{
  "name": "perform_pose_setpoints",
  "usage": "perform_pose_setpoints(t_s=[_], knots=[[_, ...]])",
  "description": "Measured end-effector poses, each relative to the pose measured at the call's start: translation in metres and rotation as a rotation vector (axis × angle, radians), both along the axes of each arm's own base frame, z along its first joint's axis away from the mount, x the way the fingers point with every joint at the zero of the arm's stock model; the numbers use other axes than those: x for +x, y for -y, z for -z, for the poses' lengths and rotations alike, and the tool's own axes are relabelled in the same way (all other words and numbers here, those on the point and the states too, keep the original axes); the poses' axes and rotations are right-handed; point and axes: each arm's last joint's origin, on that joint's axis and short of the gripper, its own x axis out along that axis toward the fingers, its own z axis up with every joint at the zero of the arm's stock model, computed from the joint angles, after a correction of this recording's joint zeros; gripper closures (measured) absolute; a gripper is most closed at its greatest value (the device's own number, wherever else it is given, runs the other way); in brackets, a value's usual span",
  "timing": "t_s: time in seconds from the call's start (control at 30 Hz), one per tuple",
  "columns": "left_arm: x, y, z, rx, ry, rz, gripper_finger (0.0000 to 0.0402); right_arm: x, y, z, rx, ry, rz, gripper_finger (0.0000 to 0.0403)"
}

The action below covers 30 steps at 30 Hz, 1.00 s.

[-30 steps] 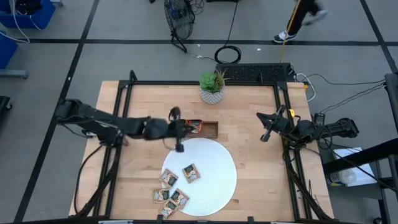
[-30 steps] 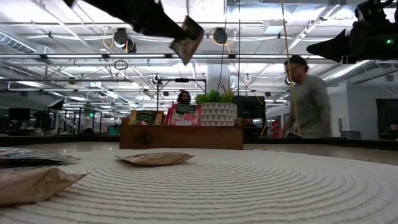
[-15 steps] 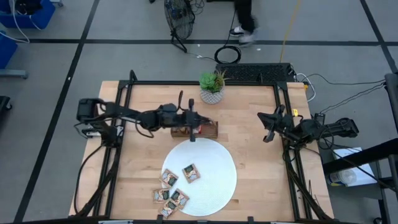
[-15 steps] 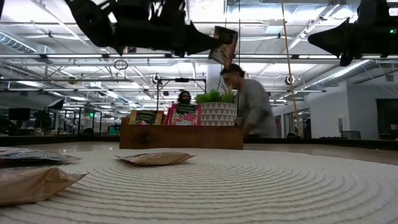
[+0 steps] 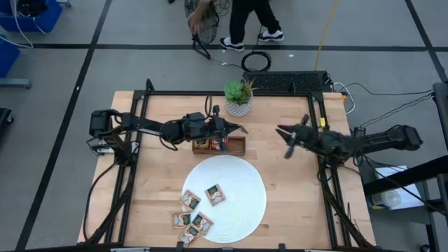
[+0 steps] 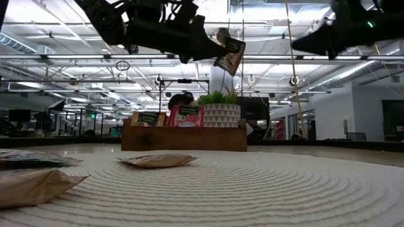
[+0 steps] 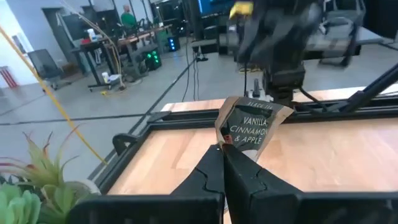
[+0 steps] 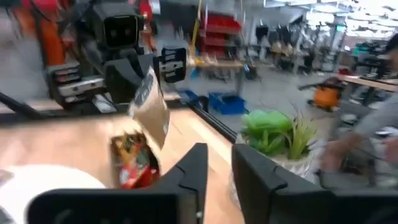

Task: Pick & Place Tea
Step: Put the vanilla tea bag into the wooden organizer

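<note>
My left gripper (image 5: pixel 233 130) reaches level over the brown wooden tray (image 5: pixel 238 147), shut on a tan tea sachet (image 7: pixel 252 127) with dark print, also seen in the low view (image 6: pixel 229 55). More sachets stand upright in the tray (image 6: pixel 185 116). Several others lie flat on the near left part of the white round plate (image 5: pixel 241 199), such as one sachet (image 5: pixel 215 194). My right gripper (image 5: pixel 284 140) hovers right of the tray with its fingers a little apart and nothing between them (image 8: pixel 219 171). My left gripper pinches the sachet by one edge near a corner (image 7: pixel 227 142) between its two fingertips. The fingers lie level and point toward the table's right edge. The sachet stands tilted at the fingertips, lifted clear above the tray.
A potted green plant (image 5: pixel 239 98) stands at the table's far edge just behind the tray. A person (image 5: pixel 245 17) is on the floor beyond the far edge. Bare wood lies to the right of the plate (image 5: pixel 294 196).
My left gripper has carried the sachet from over the plate's far rim toward the table's far and right edges, to above the tray, and has levelled out. My right gripper has come away from the right edge toward the table's middle. A person has walked along the far side.
</note>
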Motion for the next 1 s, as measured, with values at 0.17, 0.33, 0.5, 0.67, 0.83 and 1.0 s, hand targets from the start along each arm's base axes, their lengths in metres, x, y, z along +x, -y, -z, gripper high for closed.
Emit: perform_pose_setpoints(t_s=[0.17, 0.33, 0.5, 0.67, 0.83, 1.0], knots=[[0.011, -0.001, 0.006, -0.006, -0.007, -0.002, 0.0401, 0.059, 0.005, -0.04, -0.05, -0.309, 0.032, 0.0295], [0.019, -0.004, 0.019, -0.007, -0.056, -0.038, 0.0401, 0.11, 0.023, -0.079, 0.05, -0.547, -0.033, 0.0266], [0.021, -0.003, 0.022, 0.021, -0.087, -0.046, 0.0401, 0.143, 0.032, -0.094, 0.161, -0.656, -0.143, 0.0245], [0.02, -0.004, 0.024, 0.049, -0.112, -0.05, 0.0401, 0.155, 0.032, -0.083, 0.191, -0.729, -0.157, 0.0236], [0.02, -0.004, 0.024, 0.076, -0.128, -0.048, 0.0401, 0.154, 0.034, -0.081, 0.246, -0.727, -0.128, 0.0241], [0.02, -0.004, 0.023, 0.105, -0.124, -0.045, 0.0401, 0.152, 0.033, -0.08, 0.283, -0.735, -0.11, 0.0246]])
